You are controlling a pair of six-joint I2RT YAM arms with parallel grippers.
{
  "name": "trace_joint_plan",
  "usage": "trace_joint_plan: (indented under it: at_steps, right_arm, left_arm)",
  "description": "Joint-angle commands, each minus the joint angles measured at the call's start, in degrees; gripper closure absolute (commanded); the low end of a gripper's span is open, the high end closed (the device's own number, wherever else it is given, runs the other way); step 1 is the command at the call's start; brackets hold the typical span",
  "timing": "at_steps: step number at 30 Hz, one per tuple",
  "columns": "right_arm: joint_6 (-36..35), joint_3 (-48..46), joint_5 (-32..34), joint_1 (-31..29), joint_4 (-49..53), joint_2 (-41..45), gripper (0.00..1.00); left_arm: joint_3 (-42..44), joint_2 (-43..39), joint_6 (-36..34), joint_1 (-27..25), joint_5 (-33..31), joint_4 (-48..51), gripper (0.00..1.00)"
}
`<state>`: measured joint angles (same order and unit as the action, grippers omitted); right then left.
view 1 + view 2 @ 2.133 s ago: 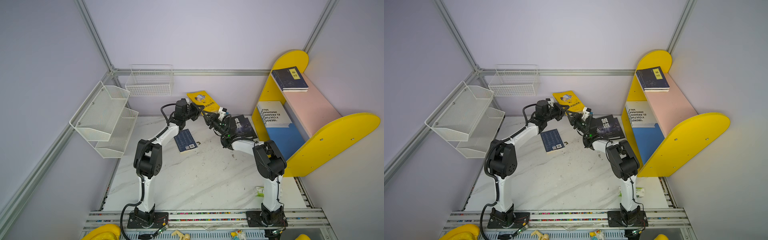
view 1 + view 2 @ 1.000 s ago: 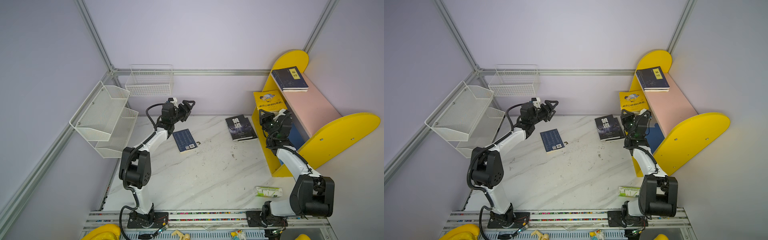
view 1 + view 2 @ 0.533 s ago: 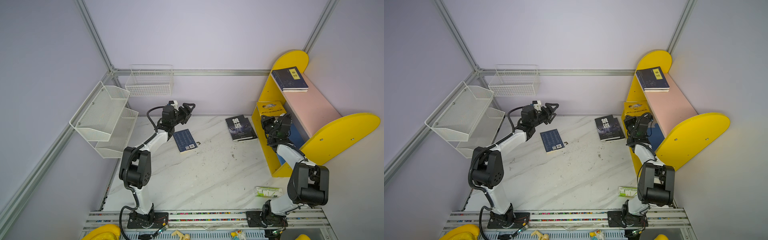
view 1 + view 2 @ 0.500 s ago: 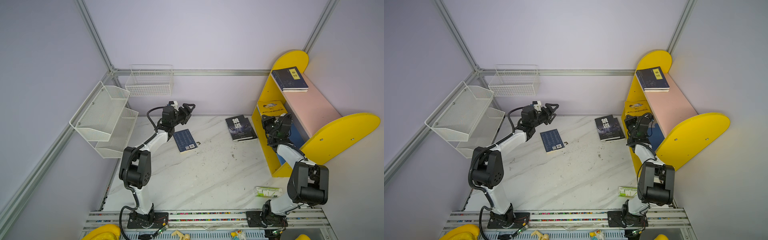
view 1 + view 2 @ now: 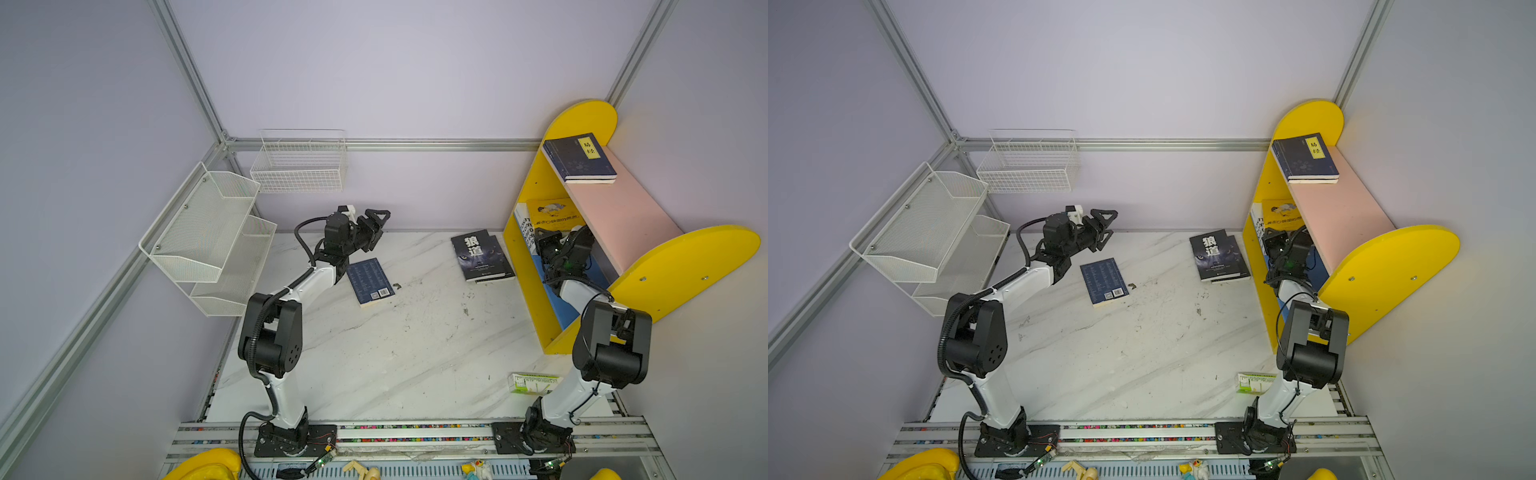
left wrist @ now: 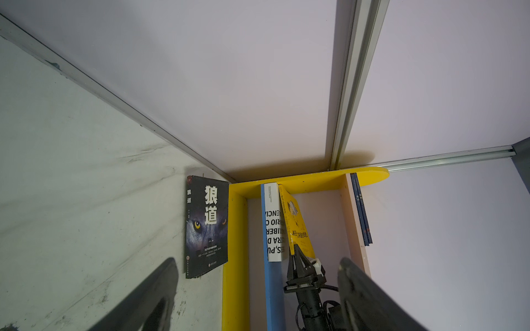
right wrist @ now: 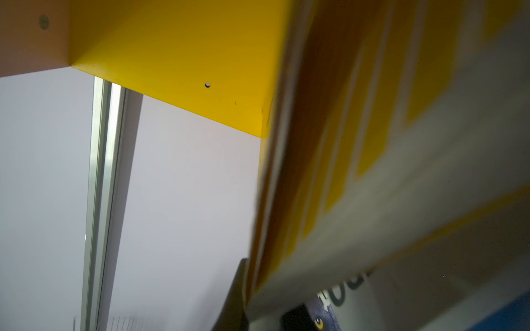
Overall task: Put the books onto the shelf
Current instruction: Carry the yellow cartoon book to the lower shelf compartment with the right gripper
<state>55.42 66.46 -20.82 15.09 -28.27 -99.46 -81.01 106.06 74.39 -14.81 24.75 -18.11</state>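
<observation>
R hand [image 6: 297,251] is clamped on the edge of the yellow book [image 6: 295,223], which is held tilted in the lower bay of the shelf [image 5: 685,257], over the white book lying flat on the blue board [image 6: 274,295]. L hand [image 5: 377,229] hangs w/ fingers apart over the desk [image 5: 395,353], near the navy book [image 5: 370,281] lying flat; wolf-cover book [image 5: 478,255] lies on the desk just beside the shelf.
</observation>
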Motion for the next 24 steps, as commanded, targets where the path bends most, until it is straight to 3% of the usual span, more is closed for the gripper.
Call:
trace_joint_plan:
  at_steps: [1,12,24]
  right_arm:
    - [-3.6,3.7,-3.5,-0.2,0.6,0.5,1.0]
    - [-3.9,2.7,-8.9,-0.2,-0.5,0.6,1.0]
    - [-5.1,-0.7,-7.2,0.1,-0.8,3.2,1.0]
  left_arm:
    - [2.4,-1.9,0.3,0.1,0.6,-2.9,0.14]
    - [2.1,-0.3,1.8,0.2,1.1,-4.1,0.14]
    - [0.5,1.4,3.0,0.2,2.4,-4.5,0.14]
